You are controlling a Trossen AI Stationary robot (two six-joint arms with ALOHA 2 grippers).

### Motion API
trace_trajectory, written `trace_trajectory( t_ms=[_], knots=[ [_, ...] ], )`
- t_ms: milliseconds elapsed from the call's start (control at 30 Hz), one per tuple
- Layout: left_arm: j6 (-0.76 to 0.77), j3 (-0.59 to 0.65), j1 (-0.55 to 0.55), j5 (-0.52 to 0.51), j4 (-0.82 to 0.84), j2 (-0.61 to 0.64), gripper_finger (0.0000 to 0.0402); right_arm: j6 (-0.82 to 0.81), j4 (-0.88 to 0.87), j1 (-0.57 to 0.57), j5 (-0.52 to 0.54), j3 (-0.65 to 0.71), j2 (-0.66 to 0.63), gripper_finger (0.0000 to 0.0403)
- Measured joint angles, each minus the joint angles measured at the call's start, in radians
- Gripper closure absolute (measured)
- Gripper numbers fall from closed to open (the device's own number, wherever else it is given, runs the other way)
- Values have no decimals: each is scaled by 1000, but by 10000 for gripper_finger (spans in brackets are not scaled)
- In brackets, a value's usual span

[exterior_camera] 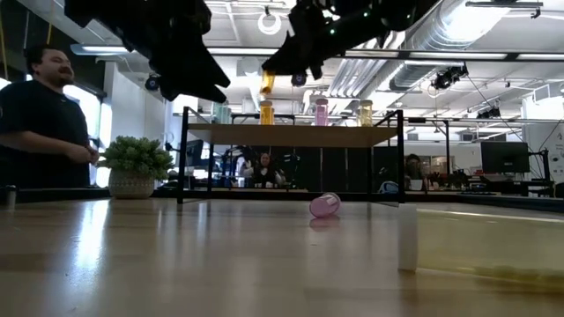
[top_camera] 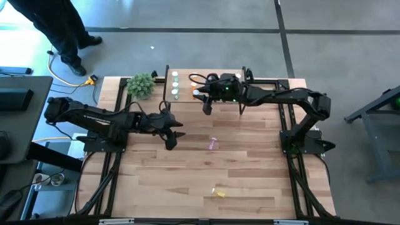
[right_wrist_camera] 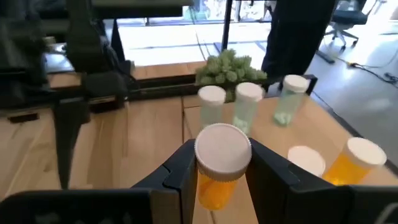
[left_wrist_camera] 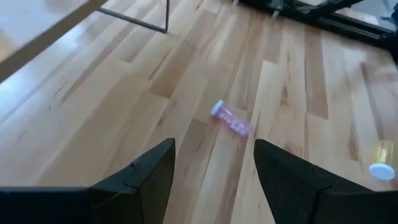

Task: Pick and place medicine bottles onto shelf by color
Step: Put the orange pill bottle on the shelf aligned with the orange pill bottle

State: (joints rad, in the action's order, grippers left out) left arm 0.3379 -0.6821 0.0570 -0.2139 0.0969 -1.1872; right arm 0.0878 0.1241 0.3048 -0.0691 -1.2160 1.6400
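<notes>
Right gripper (right_wrist_camera: 224,171): clamped on a translucent orange pill bottle with a white cap (right_wrist_camera: 222,163), held upright above the small light-wood shelf on black metal legs (top_camera: 232,74), so you can set it beside the orange bottles already there (right_wrist_camera: 356,160).
Green bottles (right_wrist_camera: 247,107): standing together at the shelf end nearest the bushy green potted plant (top_camera: 141,85), grouped by colour.
Left gripper (left_wrist_camera: 211,177): fingers spread, holding nothing, hovering over the wooden table (top_camera: 250,169) and aimed at the pink translucent bottle (left_wrist_camera: 231,118), which lies on its side.
Yellow bottle (top_camera: 219,192): lying on the table nearer the front edge, awaiting your turn.
</notes>
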Motion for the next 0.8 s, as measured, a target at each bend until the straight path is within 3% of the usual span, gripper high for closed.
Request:
trace_trajectory(
  t_ms=[333, 800],
  knots=[
    [3, 100, -15, -3, -102, 36, 194, -39, 28, 38, 1, -3, 60, 300],
    [0, 112, -14, -6, -127, 36, 194, -19, -83, 37, 1, -80, 75, 300]
  ],
)
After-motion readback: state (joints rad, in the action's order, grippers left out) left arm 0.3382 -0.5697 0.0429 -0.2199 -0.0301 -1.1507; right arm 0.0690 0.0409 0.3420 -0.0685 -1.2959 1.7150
